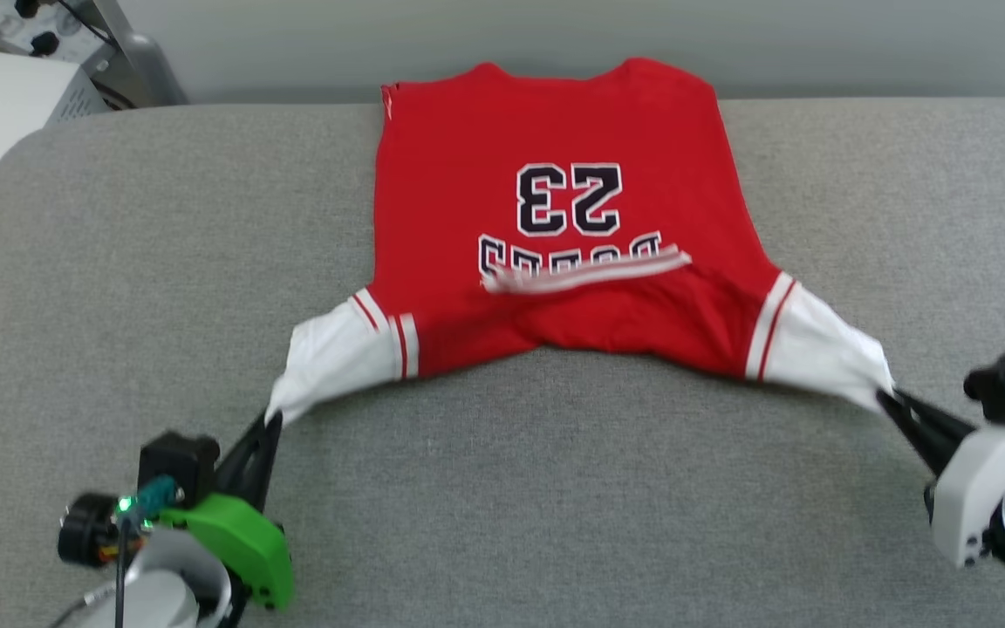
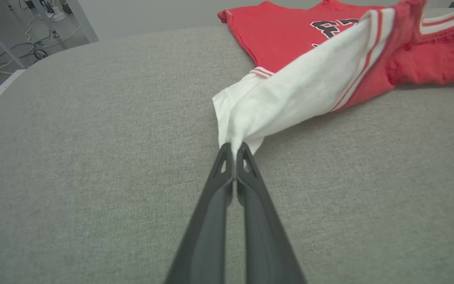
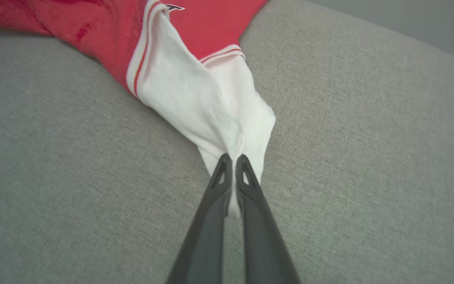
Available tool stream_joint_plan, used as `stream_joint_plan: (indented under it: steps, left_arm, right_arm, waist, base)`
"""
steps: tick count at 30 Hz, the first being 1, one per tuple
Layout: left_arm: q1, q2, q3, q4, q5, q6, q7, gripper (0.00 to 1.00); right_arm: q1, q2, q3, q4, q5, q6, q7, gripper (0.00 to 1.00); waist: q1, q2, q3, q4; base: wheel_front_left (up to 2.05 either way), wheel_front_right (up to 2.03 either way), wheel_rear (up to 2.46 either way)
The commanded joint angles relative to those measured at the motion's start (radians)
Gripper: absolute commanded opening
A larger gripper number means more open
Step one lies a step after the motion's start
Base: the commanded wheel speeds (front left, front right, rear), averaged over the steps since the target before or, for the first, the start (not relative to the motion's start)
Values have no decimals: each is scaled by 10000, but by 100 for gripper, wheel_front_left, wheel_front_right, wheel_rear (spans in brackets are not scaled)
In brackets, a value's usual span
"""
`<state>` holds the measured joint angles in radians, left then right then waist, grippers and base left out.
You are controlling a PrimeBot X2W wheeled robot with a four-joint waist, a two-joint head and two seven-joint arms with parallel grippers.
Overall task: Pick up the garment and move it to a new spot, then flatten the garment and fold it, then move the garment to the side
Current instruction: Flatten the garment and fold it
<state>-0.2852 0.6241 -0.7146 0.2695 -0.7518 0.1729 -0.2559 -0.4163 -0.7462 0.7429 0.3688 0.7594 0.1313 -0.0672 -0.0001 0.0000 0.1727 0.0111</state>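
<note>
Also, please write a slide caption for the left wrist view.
Left pincer shut on the white sleeve of the red shirt lying on grey fabric.

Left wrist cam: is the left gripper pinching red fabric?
No, the left gripper is shut on the tip of the jersey's white sleeve, not on its red body.

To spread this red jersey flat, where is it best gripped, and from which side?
By the white sleeve tips, one per end effector, approaching low from the near edge. The garment lies neck toward the robot, sleeves splayed outward, so the left end effector and right end effector, each shut on a sleeve tip, can pull it taut.
</note>
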Motion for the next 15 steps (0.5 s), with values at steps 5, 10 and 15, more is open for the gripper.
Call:
stream_joint_plan:
  steps: [5,10,15]
  left_arm:
    - [1386,-423,584,177,-207,67,-58,0]
    - [2544,-804,1252,208,-102,46,-58,0]
    - [3464,-1136,1786,199,126,-42,-58,0]
  right_arm:
    - [1794,398,-915,318,-290,-6,-328,0]
    - [3227,791,-1750,473,-411,-6,-507,0]
    - [4552,984,-2639,409,-620,-6,-532,0]
  waist:
    - [1,0,-537,46]
    - [1,0,-821,90]
    - [1,0,-1088,159]
  base:
    - [0,0,0]
    - [0,0,0]
    - [0,0,0]
